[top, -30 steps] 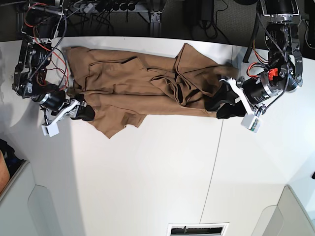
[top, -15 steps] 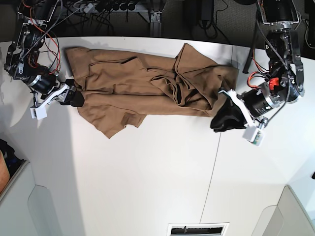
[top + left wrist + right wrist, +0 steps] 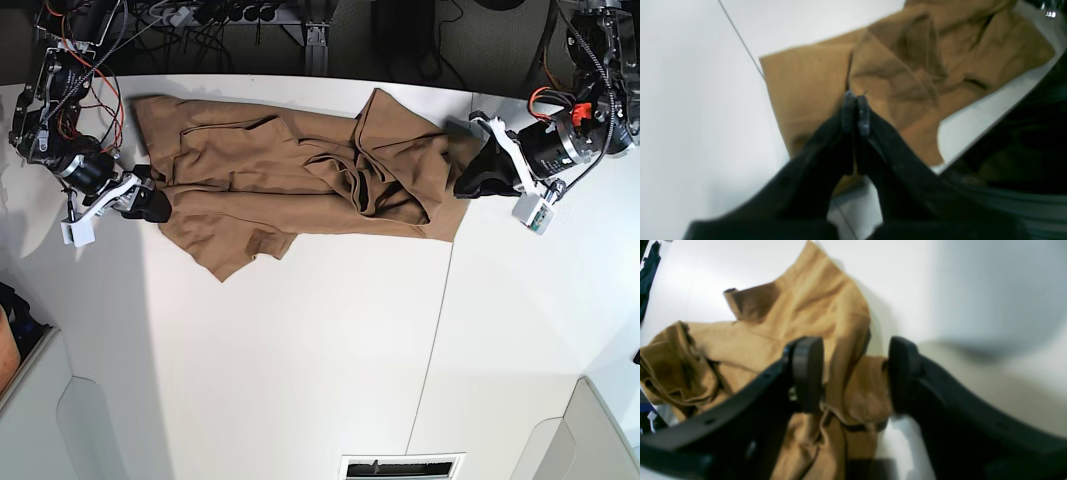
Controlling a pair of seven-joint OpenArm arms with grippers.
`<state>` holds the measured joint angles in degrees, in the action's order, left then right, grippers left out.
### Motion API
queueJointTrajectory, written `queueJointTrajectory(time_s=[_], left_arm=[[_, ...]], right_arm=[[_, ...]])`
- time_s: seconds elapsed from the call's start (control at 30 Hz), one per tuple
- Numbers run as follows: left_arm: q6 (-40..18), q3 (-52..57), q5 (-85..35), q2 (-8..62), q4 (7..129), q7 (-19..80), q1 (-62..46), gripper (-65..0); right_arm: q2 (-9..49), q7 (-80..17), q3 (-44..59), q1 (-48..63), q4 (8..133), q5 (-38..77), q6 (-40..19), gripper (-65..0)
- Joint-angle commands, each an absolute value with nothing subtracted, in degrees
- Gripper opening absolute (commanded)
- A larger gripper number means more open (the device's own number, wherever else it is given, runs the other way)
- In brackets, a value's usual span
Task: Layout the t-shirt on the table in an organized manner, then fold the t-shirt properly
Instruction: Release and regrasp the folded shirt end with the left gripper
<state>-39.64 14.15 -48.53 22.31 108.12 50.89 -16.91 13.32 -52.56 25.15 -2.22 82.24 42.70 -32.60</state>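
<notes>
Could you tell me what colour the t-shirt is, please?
Plain tan-brown t-shirt, no print visible; clearest in the base view.

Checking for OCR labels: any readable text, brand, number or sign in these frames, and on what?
None readable.
t-shirt: plain, no print showing.
table: no markings.
Grille at the table's near edge: any lettering is too small to tell.
Both wrist views: blurred, no text seen.

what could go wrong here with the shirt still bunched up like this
The t-shirt lies crumpled, with a folded-over bunch near its middle; folding now would likely lock in those creases. The left gripper is shut with no cloth between its fingertips, so a pull there may move nothing. The right gripper is open beside a sleeve edge and could grab several layers.
</notes>
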Motion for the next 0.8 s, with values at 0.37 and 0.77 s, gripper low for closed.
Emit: queueJointTrajectory(time_s=[0.37,0.77], left_arm=[[-40.00,-3.66,-39.79,16.32,104.92,46.85,-10.31,-65.0],[-40.00,-6.70,-30.76,11.29,97.12,41.60,-5.52,-65.0]], right_arm=[[14.11,-52.77,25.43,-3.07,83.26,43.97,-32.99,-34.0],[14.13,-53.87,25.43,-2.98,83.26,45.95,-32.99,-34.0]])
